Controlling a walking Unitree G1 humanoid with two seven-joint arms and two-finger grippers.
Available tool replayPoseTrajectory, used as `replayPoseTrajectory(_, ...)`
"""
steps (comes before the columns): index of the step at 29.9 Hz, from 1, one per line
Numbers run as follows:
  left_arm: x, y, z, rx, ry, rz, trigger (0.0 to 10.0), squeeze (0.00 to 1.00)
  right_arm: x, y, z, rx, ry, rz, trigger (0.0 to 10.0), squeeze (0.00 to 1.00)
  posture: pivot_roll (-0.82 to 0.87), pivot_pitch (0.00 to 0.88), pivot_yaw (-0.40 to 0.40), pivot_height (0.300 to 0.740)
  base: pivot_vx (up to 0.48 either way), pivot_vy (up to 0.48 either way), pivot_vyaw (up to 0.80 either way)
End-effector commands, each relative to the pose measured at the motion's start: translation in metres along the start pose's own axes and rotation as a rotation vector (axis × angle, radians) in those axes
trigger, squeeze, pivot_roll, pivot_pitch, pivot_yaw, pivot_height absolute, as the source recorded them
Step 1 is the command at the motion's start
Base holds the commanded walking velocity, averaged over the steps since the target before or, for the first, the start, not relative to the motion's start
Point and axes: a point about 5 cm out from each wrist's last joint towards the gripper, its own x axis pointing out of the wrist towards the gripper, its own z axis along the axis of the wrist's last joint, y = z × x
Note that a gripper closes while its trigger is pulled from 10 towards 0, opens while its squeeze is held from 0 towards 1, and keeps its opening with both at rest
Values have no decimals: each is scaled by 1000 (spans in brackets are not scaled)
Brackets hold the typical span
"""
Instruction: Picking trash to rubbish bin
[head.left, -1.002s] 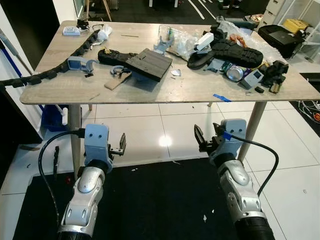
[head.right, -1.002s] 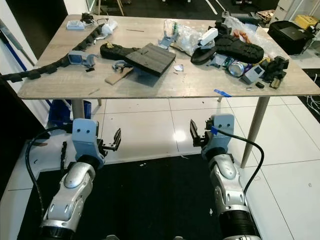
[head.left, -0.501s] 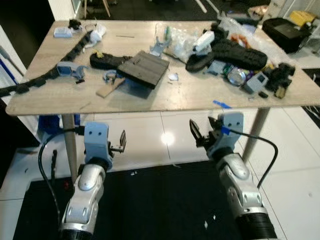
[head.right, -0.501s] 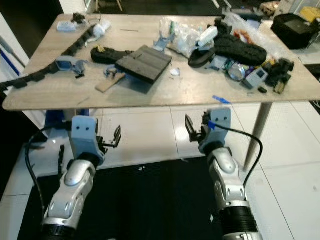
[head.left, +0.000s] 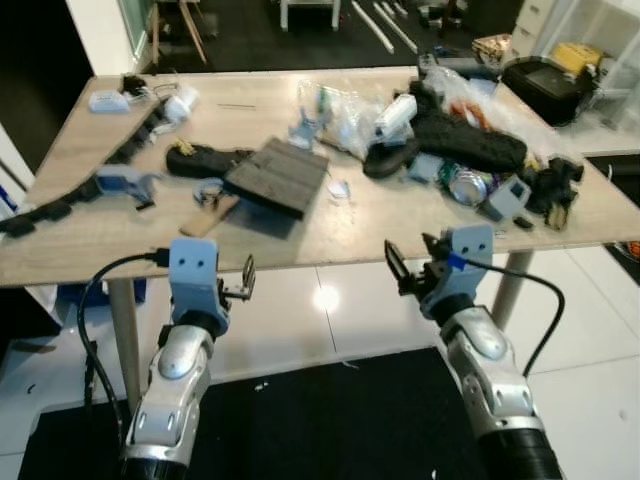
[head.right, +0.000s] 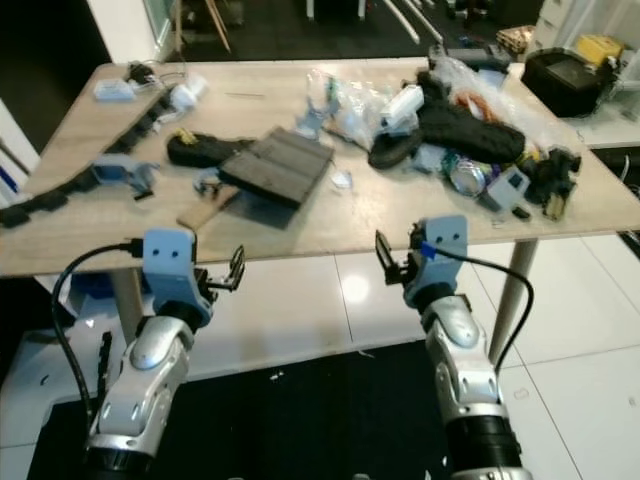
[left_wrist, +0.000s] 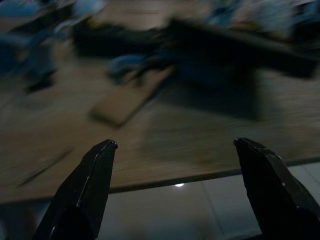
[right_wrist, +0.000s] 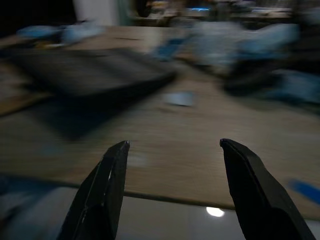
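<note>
Trash litters the wooden table: a dark grey slab, a flat wood scrap, clear plastic bags, a black shoe sole, a crushed can and a small grey box. My left gripper is open at the table's front edge, in front of the wood scrap. My right gripper is open too, just in front of the edge, right of the middle. The blurred left wrist view looks between open fingers at the wood scrap. In the right wrist view, open fingers frame bare tabletop, with the slab at the upper left.
A black cable chain runs along the table's left side, with a black lump beside the slab. A black bag stands behind the table's far right corner. White tiles and a black mat lie under my arms.
The camera has moved closer to the table and the picture is blurred. Both arms have moved forward and slightly up to the tabletop's front edge. Both grippers stay open.
</note>
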Motion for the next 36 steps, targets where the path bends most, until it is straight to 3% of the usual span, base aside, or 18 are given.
replayPoseTrajectory(1, -1, 0, -3, 1, 15, 6, 10000, 0, -3, -4, -2, -7, 19, -9, 10000, 0, -4, 148, -39, 740, 326, 0, 0)
replayPoseTrajectory(8, 1, 9, 2, 5, -2, 48, 10000, 0, -2, -1, -1, -45, 24, 27, 10000, 0, -4, 149, -40, 740, 328, 0, 0)
replayPoseTrajectory(19, 8, 31, 21, 32, -62, 111, 10000, 0, 1, 9, 12, -75, -22, 103, 10000, 0, -6, 145, -38, 740, 326, 0, 800)
replayPoseTrajectory(21, 10, 38, 28, 44, -80, 127, 10000, 0, 4, 16, 24, -75, -70, 151, 10000, 0, -3, 142, -39, 740, 326, 0, 800)
replayPoseTrajectory(26, 11, 38, 34, 45, -96, 128, 10000, 0, 9, 16, 37, -87, -117, 156, 10000, 0, -3, 139, -39, 740, 325, 0, 800)
replayPoseTrajectory(36, 12, 34, 36, 41, -103, 116, 10000, 0, 16, 9, 63, -126, -182, 187, 10000, 0, -7, 149, -40, 740, 324, 0, 0)
